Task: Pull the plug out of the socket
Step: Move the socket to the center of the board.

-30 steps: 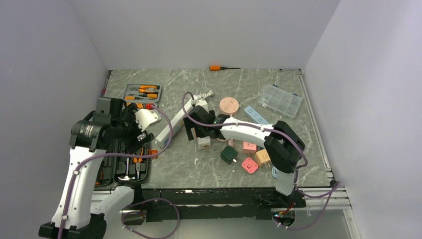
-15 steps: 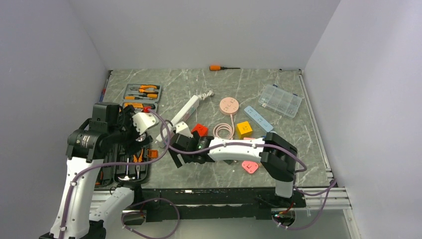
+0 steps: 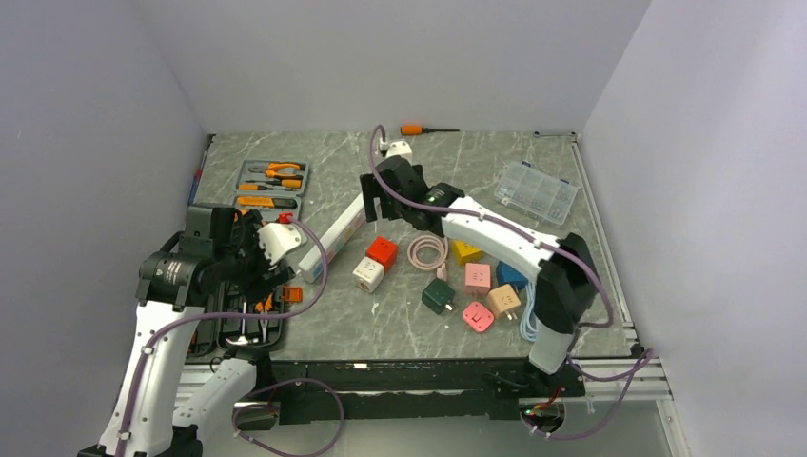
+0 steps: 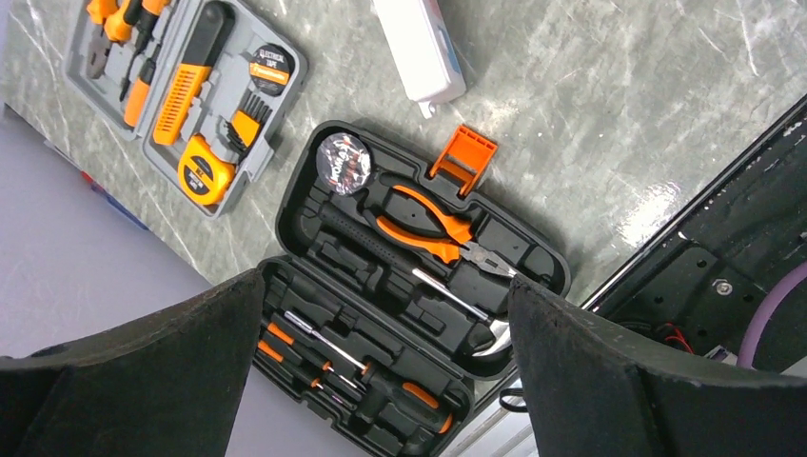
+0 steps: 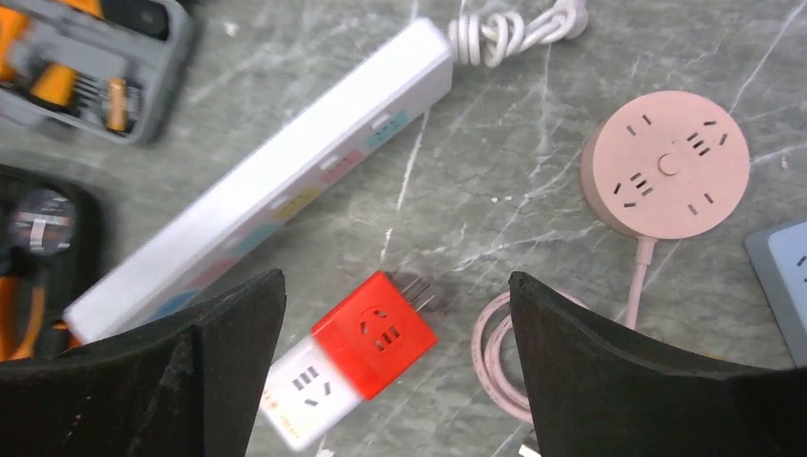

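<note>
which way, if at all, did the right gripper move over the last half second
Yes: the right gripper swung from near the table's front edge toward the back, ending much closer to the orange screwdriver lying there.

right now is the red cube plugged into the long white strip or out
Out. The red cube lies beside the white strip, apart from it, with its prongs bare.
</note>
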`<control>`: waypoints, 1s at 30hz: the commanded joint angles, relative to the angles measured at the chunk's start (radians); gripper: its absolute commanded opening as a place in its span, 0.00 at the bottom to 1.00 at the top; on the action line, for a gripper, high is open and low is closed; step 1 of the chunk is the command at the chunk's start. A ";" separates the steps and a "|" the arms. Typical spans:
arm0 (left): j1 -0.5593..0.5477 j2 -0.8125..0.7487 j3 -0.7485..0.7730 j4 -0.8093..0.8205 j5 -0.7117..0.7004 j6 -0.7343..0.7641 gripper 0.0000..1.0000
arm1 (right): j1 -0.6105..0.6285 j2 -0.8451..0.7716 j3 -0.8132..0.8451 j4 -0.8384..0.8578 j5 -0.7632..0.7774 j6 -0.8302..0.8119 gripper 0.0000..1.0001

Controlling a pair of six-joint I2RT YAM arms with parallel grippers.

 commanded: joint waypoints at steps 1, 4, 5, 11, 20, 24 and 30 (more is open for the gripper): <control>0.005 -0.004 -0.007 0.016 -0.010 -0.016 0.99 | 0.000 0.113 -0.009 0.024 -0.053 -0.056 0.86; 0.005 0.004 -0.015 0.006 -0.014 -0.033 0.99 | -0.014 0.144 -0.059 0.089 -0.096 -0.022 0.85; 0.005 0.005 -0.023 0.006 -0.016 -0.036 0.99 | -0.018 0.148 -0.072 0.111 -0.111 -0.014 0.84; 0.005 -0.021 -0.090 0.028 -0.032 -0.037 0.99 | -0.016 0.172 -0.112 0.144 -0.152 0.057 0.83; 0.005 -0.029 -0.119 0.047 -0.052 -0.014 0.99 | 0.017 0.071 -0.308 0.255 -0.240 0.151 0.78; 0.005 -0.034 -0.138 0.047 -0.062 -0.016 0.99 | 0.057 0.021 -0.386 0.279 -0.254 0.207 0.77; 0.005 -0.048 -0.169 0.059 -0.071 -0.002 0.99 | 0.140 -0.024 -0.396 0.147 -0.136 0.328 0.83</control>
